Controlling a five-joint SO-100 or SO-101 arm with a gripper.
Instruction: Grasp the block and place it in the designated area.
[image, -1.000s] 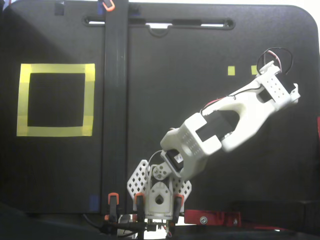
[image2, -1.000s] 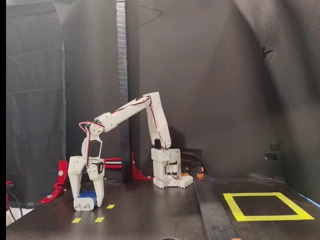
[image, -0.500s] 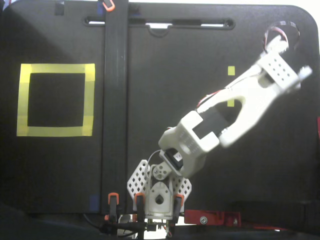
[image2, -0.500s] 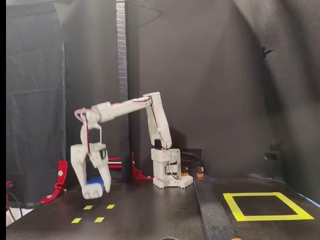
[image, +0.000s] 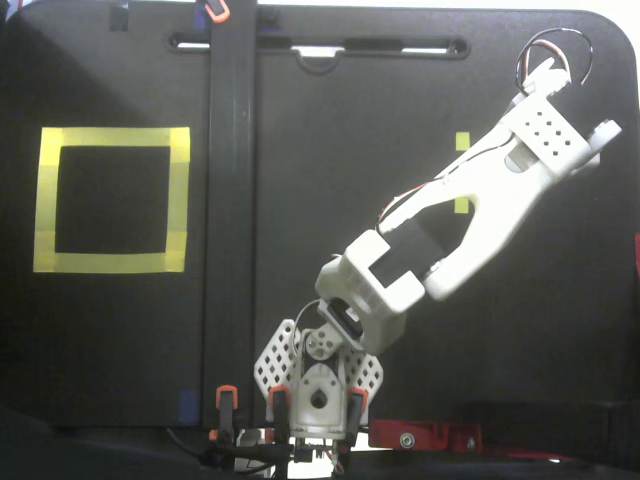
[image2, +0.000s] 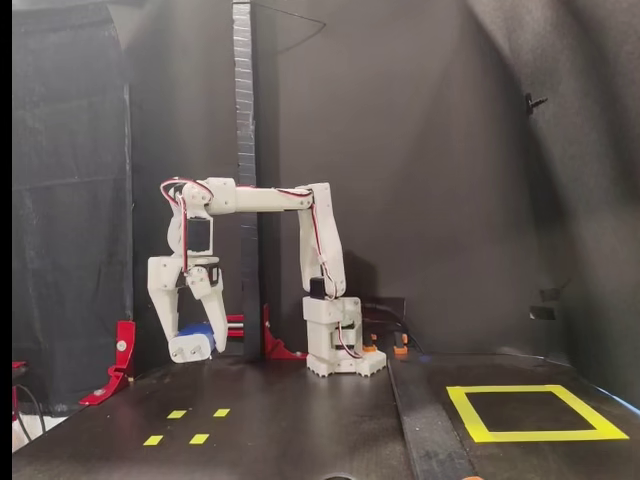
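Note:
In a fixed view from the side, my gripper (image2: 199, 344) hangs down at the left, shut on the dark blue block (image2: 197, 330). It holds the block a little above the black table, over the tiny yellow squares (image2: 186, 426). The prongs show. In a fixed view from above, the white arm (image: 480, 215) reaches to the upper right, and its wrist hides the jaws and the block. The designated area, a large yellow tape square, lies at the left in that view (image: 110, 137) and at the right front in the side view (image2: 530, 436), far from the gripper.
A black upright post (image2: 243, 150) stands behind the arm; from above a separate dark bar (image: 230, 200) shows between arm and tape square. The arm's base (image: 320, 385) is clamped at the table's near edge. Red brackets (image2: 120, 360) stand at the left.

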